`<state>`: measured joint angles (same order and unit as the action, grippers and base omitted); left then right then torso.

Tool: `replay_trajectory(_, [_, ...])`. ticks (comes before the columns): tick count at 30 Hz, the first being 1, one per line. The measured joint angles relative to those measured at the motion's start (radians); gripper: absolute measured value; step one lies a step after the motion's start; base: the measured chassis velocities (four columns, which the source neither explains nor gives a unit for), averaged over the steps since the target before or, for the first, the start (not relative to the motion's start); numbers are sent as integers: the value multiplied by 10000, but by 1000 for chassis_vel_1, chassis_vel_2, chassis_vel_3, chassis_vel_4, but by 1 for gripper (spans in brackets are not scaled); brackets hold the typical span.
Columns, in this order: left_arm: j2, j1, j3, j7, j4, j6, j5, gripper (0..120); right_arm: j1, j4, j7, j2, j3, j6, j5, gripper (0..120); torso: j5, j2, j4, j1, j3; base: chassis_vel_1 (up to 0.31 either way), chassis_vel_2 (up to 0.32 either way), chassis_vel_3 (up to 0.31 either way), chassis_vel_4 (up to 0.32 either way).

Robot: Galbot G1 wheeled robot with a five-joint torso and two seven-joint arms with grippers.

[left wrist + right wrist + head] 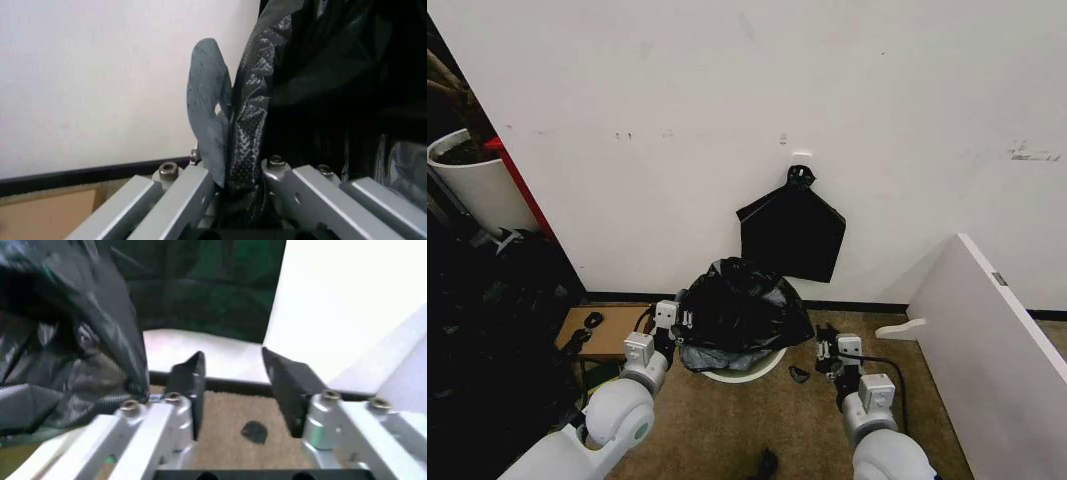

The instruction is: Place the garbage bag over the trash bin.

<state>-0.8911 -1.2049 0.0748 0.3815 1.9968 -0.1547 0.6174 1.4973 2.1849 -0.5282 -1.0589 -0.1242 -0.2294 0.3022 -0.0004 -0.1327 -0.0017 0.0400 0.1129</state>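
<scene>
Even, flat light is falling on the white wall (727, 90) ahead of me, while the corner at my left is sinking into near-black shadow. The garbage bag (742, 305) is catching small glossy highlights on its creases. My left wrist view is blurring the close plastic; my right wrist view is looking soft, with the pale panel (347, 305) washing out.

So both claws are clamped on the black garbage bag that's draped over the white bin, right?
Not quite. Only the left claw is clamped on the garbage bag, as the left wrist view shows. The right claw is open and holds nothing, beside the bag, as the right wrist view shows. The bag does sit over the white trash bin.
</scene>
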Motion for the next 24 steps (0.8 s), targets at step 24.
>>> replay_trajectory(24, [281, 116, -925, -373, 139, -476, -461, 1, -846, -1545, 3892, 592, 651, 3187, -5750, 57, 0, 0, 3, 0, 2, 0, 0, 0, 0])
